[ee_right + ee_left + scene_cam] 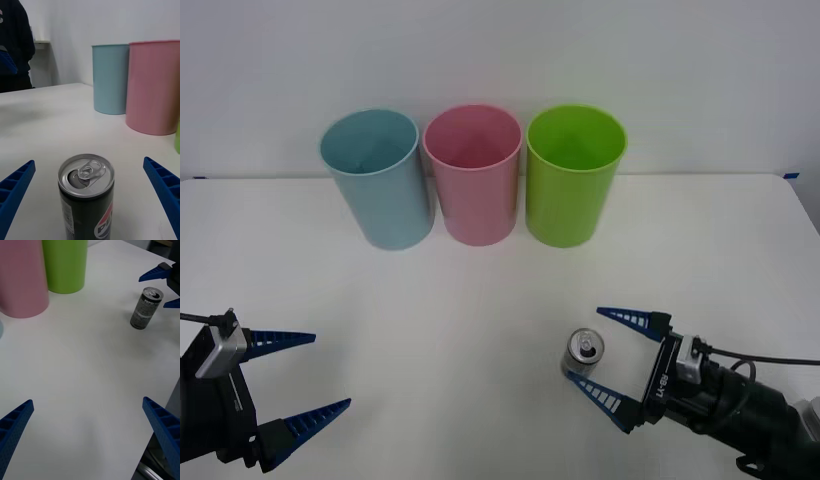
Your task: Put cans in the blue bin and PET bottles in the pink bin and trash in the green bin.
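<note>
Can (pixel 583 352) upright on white worktop (pixel 480 320), lower right of front frame, between spread fingers of right claw (pixel 610 355), untouched. Pepsi lettering legible from wrist cameras. Left claw (pixel 295 385) wide open, empty, lower left. Blue bin (pixel 377 180), pink bin (pixel 473 176), green bin (pixel 573 176) lined along upper centre.

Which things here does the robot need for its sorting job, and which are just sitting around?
For the job:
- can, upright between the open fingers of the right end effector
- blue bin, where cans go
- pink bin, for PET bottles
- green bin, for trash

Just there:
- white table
- left end effector, open, waiting at the table's near left
</note>
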Controlling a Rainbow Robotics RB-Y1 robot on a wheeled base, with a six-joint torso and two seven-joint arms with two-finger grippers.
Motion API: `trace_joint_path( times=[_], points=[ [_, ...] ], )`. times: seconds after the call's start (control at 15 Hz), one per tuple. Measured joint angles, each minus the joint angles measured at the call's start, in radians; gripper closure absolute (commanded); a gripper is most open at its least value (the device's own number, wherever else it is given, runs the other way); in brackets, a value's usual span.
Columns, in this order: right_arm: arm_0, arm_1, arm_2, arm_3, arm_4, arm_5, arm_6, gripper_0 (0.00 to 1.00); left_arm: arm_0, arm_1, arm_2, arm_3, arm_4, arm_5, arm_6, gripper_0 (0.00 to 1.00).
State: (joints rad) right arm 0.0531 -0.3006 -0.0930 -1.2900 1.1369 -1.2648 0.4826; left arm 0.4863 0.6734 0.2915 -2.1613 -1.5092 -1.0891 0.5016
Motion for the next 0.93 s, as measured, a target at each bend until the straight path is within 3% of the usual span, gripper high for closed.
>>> trace_joint_path(
  times=[0.93],
  points=[
    [-0.006, 0.000, 0.025, 0.050, 0.019, 0.055, 0.066, 0.00, 0.000, 0.000, 0.000, 0.000, 0.000, 0.000, 0.000, 0.00]
  ],
)
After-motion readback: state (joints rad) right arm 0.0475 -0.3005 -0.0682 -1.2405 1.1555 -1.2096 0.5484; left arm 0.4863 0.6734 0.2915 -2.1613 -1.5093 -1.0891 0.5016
